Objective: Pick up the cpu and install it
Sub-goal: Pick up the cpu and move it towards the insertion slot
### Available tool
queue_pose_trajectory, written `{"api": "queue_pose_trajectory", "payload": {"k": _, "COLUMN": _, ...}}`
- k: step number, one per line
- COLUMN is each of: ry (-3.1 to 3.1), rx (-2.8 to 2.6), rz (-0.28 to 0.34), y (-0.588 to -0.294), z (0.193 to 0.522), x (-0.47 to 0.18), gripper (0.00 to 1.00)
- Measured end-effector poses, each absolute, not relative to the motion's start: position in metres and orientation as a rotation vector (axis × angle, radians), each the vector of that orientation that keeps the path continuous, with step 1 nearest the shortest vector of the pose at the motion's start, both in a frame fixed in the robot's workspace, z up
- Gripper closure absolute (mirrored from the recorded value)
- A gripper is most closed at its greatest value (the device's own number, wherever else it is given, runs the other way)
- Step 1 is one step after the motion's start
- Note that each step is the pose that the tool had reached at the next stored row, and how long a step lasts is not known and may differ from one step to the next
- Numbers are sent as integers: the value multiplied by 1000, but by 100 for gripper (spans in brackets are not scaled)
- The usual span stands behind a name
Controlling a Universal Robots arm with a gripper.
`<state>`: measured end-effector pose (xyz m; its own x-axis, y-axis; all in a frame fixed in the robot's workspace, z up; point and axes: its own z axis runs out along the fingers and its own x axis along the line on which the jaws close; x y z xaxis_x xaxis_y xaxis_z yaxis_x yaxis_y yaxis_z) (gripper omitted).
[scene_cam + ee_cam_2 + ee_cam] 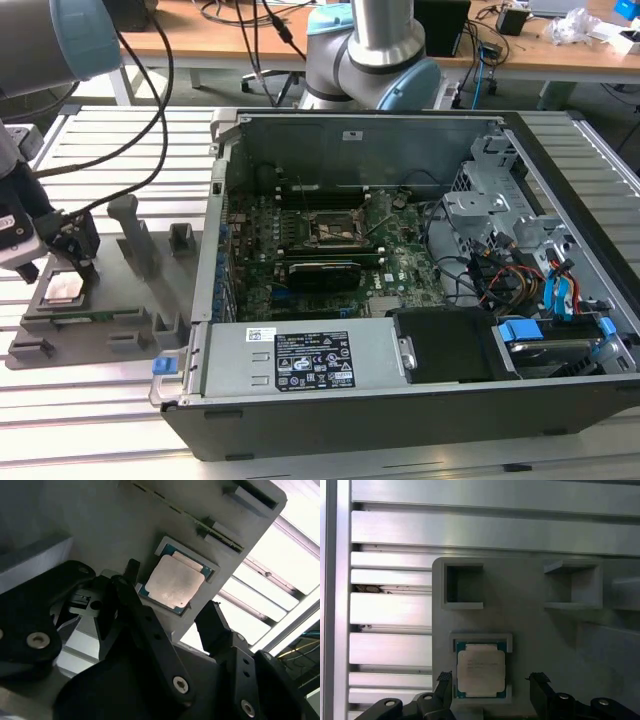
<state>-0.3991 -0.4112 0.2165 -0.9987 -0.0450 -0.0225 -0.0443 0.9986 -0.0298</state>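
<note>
Surface: slotted aluminium table (100, 400), workshop setting.

1. Computer case (350, 420): nearest item, lying on its side, panel off, taking up the centre and the exterior view's right. Label-bearing metal box (300, 360) along the near wall. Drive bay w/ blue tabs (520, 330) at near right.
2. Grey fixture tray (130, 300): on the table at the exterior view's left, just beside the case. Several empty recesses.
3. Cpu (63, 290): lies flat in a square recess of the tray, silvery top up. Clear in both wrist views (173, 582) (481, 670).
4. Gripper (70, 245): directly above the cpu. Black fingers (445, 680) spread wide, one on each side of the chip. No contact visible, nothing held.
5. Motherboard (400, 260): inside the case, farther in. Socket (335, 225) at mid-board, no chip seen in it. Long black card (325, 272) just near of the socket.
6. Arm base (370, 50) and wooden desk (250, 45) w/ cables: far background.

Status: early. Approach made, grasp not closed. Lift, transfer and seating in the socket all outstanding.
</note>
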Motion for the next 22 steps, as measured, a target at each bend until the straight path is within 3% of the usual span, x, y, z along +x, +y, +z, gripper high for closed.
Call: {"api": "queue_pose_trajectory", "payload": {"k": 22, "ry": 3116, "rx": -110, "rz": -15, "y": -413, "z": 190, "x": -406, "gripper": 28}}
